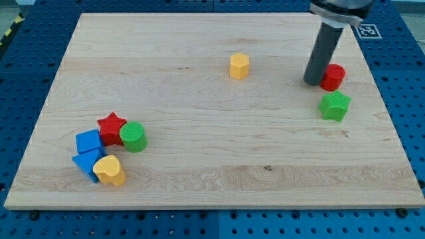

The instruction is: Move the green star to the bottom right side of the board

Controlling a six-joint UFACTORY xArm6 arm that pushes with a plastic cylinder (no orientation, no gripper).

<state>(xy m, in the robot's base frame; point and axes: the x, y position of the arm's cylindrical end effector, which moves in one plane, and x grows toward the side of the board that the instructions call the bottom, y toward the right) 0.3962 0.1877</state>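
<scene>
gripper absent; my tip (312, 82) touches the red cylinder (333, 78), just above the green star (334, 106) at the worktop (199, 133) right side. risk: pushing down drags the cylinder along, knocking the star off-course.

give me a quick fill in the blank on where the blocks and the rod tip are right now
1. My tip stands just left of the red ____ block.
2. The green star lies just ____ that red block.
3. The lone block near the board's middle top is ____.
4. The red star touches the green ____.

Missing words: cylinder; below; yellow; cylinder
</scene>
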